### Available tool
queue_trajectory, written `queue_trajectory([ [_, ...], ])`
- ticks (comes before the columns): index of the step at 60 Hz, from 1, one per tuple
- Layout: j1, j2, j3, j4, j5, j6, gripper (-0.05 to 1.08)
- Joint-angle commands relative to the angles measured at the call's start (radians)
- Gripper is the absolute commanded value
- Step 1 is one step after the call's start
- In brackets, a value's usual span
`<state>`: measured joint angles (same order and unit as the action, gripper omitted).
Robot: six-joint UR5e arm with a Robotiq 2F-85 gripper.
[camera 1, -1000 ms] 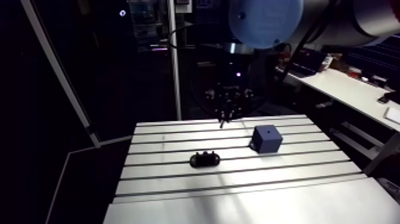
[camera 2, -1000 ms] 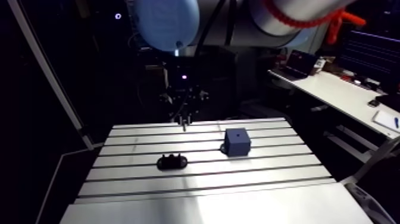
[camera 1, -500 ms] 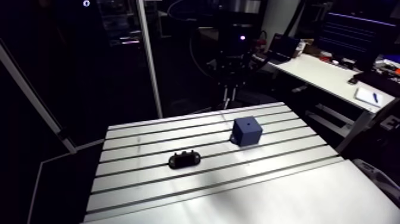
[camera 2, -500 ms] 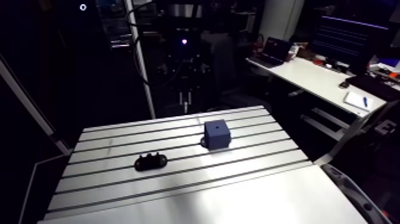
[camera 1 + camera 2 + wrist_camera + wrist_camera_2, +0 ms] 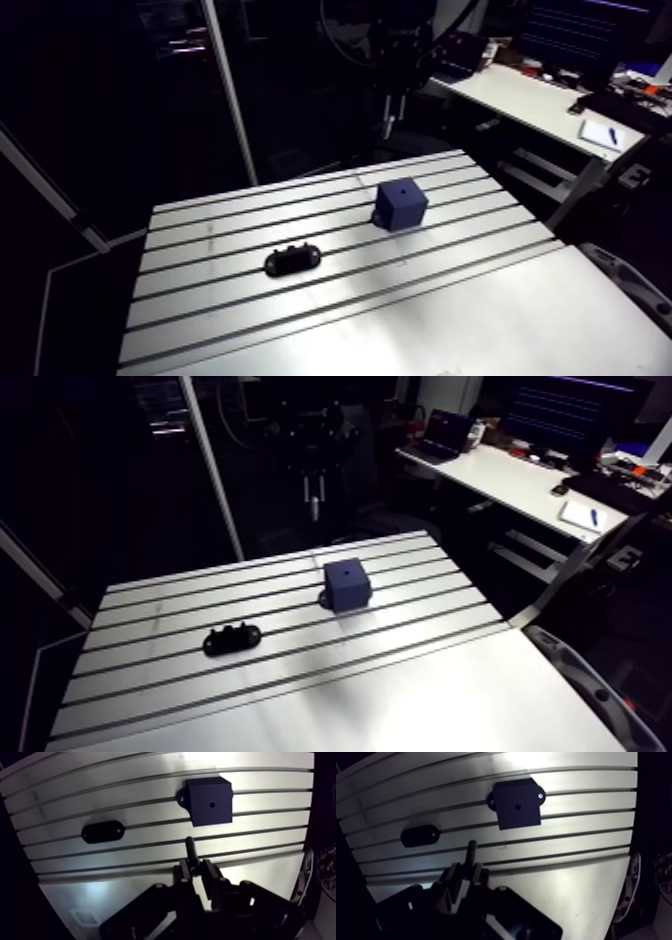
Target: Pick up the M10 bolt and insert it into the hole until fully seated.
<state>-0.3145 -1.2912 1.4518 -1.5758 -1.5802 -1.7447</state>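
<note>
My gripper [image 5: 192,868] is shut on the dark M10 bolt [image 5: 191,850], whose shank sticks out ahead of the fingertips. In the wrist view the table lies far below. On it stands the blue block [image 5: 209,801] with a small round hole [image 5: 212,804] in its upper face, a little ahead of the bolt's tip. In the arm view the gripper [image 5: 388,112] hangs high beyond the table's far edge, well above the blue block [image 5: 401,203].
A black oval holder [image 5: 292,259] lies on the slotted aluminium table [image 5: 450,300], to the left of the block. A smooth plate forms the table's near part. Dark drop-offs border the table's left and far sides.
The arm's camera has swung, so the whole arm view has shifted. The gripper with the bolt now hangs higher above the table's far edge than before. Block and holder have not moved.
</note>
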Motion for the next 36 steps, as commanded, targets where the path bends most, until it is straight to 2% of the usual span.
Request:
queue_trajectory([
  [1,-0.002,0.002,-0.021,0.029,0.001,0.001,1.08],
  [25,-0.008,0.054,-0.059,0.036,-0.005,0.022,1.08],
  [36,-0.008,0.117,-0.112,0.06,-0.005,0.035,1.08],
])
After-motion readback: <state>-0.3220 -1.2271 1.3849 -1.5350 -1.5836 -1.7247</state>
